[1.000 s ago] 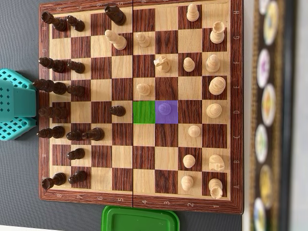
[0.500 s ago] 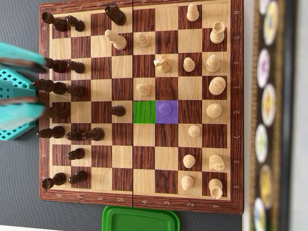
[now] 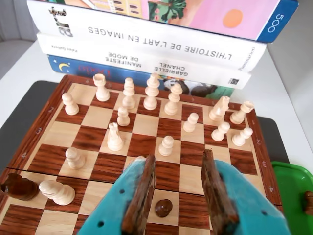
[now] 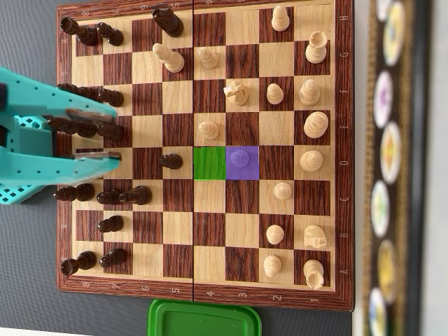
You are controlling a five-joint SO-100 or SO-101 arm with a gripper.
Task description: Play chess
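A wooden chessboard point(image 4: 203, 292) holds white pieces on the right and dark pieces on the left in the overhead view. One white pawn point(image 4: 239, 158) stands on a purple-tinted square, beside a green-tinted square point(image 4: 209, 163). It also shows in the wrist view point(image 3: 167, 145). A dark pawn point(image 4: 170, 161) stands one square left of the green one. In the wrist view the dark pawn point(image 3: 163, 207) lies below and between my fingers point(image 3: 142, 196). My teal gripper point(image 4: 116, 137) is open and empty over the dark side, and it shows in the wrist view point(image 3: 178, 157) too.
A white piece point(image 4: 168, 57) and a dark piece point(image 4: 168, 21) stand upright near the board's top edge. A green tray point(image 4: 203, 318) sits below the board. A stack of books point(image 3: 161, 44) rises behind the white pieces.
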